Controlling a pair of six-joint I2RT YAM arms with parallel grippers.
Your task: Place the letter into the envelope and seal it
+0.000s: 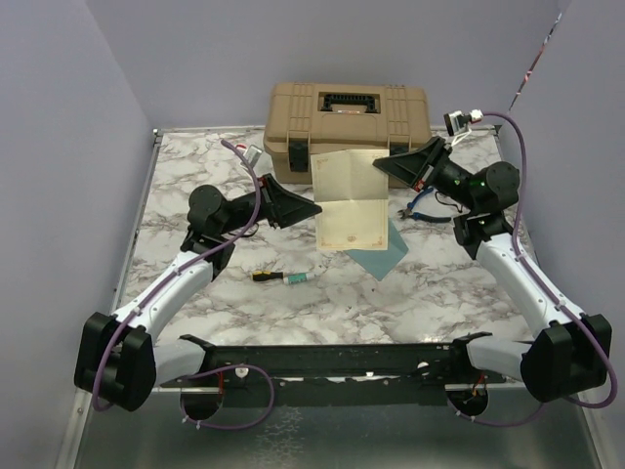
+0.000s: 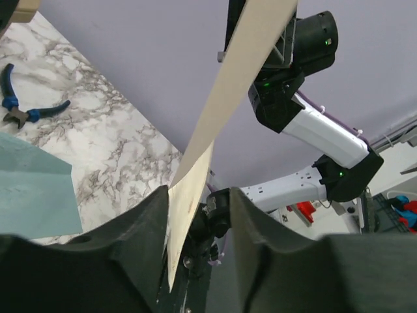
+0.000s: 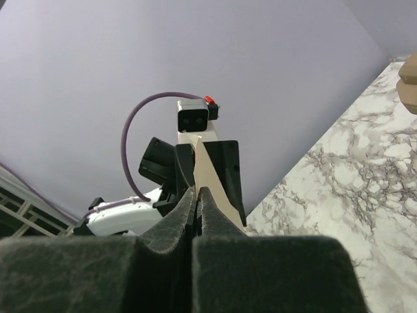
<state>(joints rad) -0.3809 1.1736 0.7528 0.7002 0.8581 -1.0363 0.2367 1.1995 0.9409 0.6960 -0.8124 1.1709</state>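
Starting nearest the arm bases, we see a small tool with a yellow and black handle (image 1: 276,277) lying on the marble table (image 1: 420,293). Just beyond it the teal envelope (image 1: 389,254) lies flat, its left part hidden under the letter (image 1: 347,200), which spans the gap between the two grippers. The left gripper (image 1: 312,208) meets the letter's left edge near the fold. In its wrist view we find its jaws parted, the sheet between them and lying against one finger (image 2: 140,241). The right gripper (image 1: 386,164) is at the upper right edge, jaws pinched tight on the paper. Blue-handled pliers (image 1: 422,207) lie just beside that arm, and a tan toolbox (image 1: 347,117) stands farthest back.
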